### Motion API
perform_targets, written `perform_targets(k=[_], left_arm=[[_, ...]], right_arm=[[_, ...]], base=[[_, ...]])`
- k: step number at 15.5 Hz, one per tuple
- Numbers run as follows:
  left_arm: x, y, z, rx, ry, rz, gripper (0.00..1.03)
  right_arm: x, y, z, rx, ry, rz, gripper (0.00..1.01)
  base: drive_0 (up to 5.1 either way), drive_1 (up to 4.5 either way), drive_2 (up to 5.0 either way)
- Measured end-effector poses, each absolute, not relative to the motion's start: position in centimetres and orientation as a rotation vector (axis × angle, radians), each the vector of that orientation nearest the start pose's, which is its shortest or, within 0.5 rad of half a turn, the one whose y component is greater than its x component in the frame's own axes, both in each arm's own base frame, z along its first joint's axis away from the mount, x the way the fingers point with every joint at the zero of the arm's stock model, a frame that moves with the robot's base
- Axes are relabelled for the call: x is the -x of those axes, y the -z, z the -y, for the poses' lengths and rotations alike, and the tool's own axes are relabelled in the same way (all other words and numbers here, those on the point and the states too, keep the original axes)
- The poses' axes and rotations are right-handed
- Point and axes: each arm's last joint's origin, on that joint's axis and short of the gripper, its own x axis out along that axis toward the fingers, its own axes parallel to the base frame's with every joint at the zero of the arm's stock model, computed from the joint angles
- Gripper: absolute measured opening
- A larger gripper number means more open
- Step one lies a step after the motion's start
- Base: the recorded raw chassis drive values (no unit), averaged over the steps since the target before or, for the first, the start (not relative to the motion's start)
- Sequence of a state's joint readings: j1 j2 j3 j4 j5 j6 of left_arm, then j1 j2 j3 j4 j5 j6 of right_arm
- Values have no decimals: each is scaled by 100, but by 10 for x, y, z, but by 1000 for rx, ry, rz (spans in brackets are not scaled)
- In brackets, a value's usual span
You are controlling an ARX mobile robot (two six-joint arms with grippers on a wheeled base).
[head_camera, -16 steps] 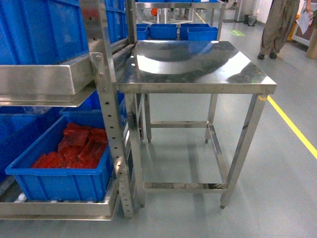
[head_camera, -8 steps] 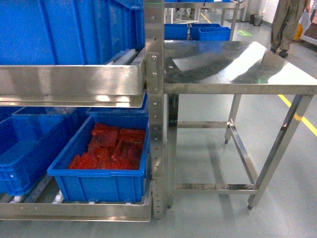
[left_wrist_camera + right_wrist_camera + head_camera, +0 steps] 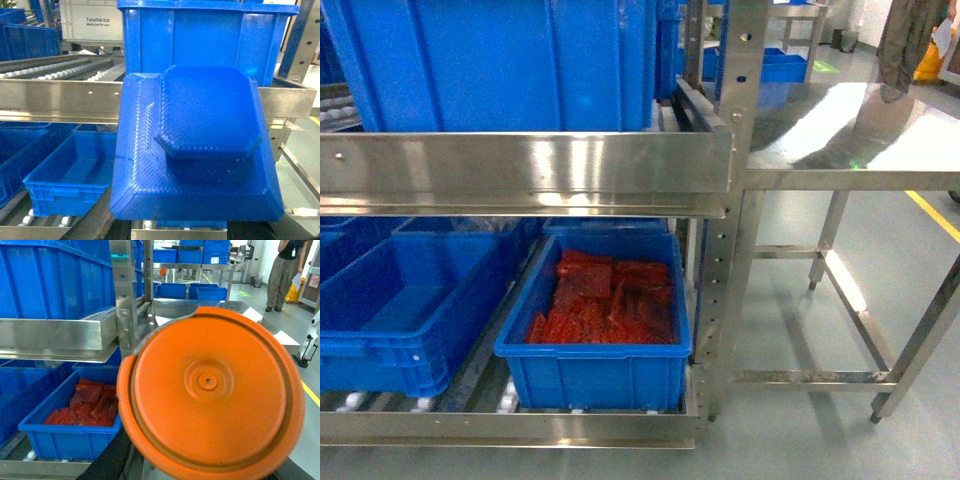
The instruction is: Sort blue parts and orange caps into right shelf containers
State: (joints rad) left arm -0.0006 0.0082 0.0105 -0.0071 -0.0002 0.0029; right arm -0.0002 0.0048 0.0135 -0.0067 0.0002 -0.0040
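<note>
A stainless steel two-tier shelf rack (image 3: 530, 165) fills the left and middle of the head view. On its upper tier stands a large bright-blue ribbed plastic crate (image 3: 490, 60). On the lower roller tier, at the right end, sits a smaller blue rectangular plastic crate (image 3: 595, 365) filled with red-orange flat pieces (image 3: 605, 300); just beside it to the left is another blue crate (image 3: 405, 310) showing a bare floor. Right of the rack stands a shiny stainless steel bench (image 3: 850, 125) with a reflective top, and a person (image 3: 910, 40) stands far behind it.

In the left wrist view a blue moulded plastic part with a raised octagonal centre (image 3: 200, 145) fills the near frame, in front of the upper crate. In the right wrist view a round orange plastic cap with a small centre hub (image 3: 210, 390) fills the near frame, right of the rack post. Both tools are partly open, each gripping the part in front of it.
</note>
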Motion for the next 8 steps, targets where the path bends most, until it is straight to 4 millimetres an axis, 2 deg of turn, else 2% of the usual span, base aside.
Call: perform_targets(k=[8], left_arm=[[-98, -166, 0, -3, 0, -5, 42]], right_arm=[[-97, -167, 0, 4, 0, 2, 40]], base=[[-506, 231, 231]])
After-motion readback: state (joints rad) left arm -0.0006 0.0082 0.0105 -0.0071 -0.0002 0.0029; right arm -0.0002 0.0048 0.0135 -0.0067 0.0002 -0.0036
